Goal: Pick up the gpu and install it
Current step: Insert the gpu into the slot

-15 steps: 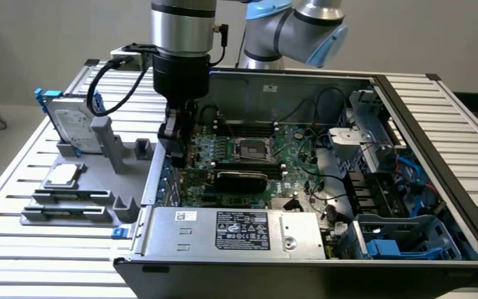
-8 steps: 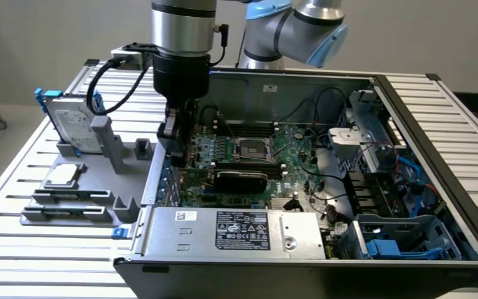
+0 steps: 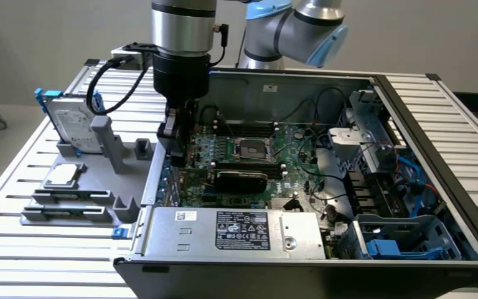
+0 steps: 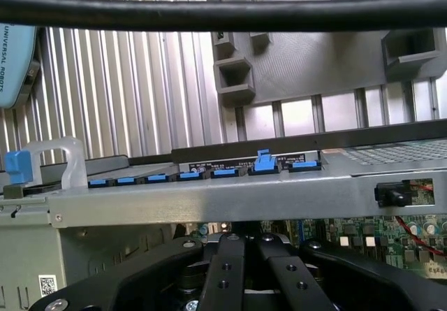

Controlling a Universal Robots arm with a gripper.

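Nearest to hand: power supply (image 3: 231,232), silver box with a black label, set in the front corner of the open computer case (image 3: 438,156); beside it a bay with blue plastic fittings (image 3: 393,246)

Gripper (image 3: 175,152): lowered inside the case close to the wall on the exterior view's left; fingers drawn together, holding nothing

Gpu (image 3: 175,184): judged to be the black card lying over the expansion slots of the motherboard (image 3: 293,149); whether it is fully seated cannot be told

Progress: pick-up done, going by the bare upright posts of the grey parts rack (image 3: 106,140); card brought to the slot area and released; seating not shown as done

Surroundings: rack on the slatted table (image 3: 23,249) outside the case, holding a silver hard drive (image 3: 71,128) with blue rails and a processor chip (image 3: 65,175), both well apart from the gripper

Obstructions: case wall just beside the gripper; row of blue slot clips (image 4: 209,174) along the case's rear edge; loose black and red cables (image 3: 330,187) across the board, farther toward the exterior view's right
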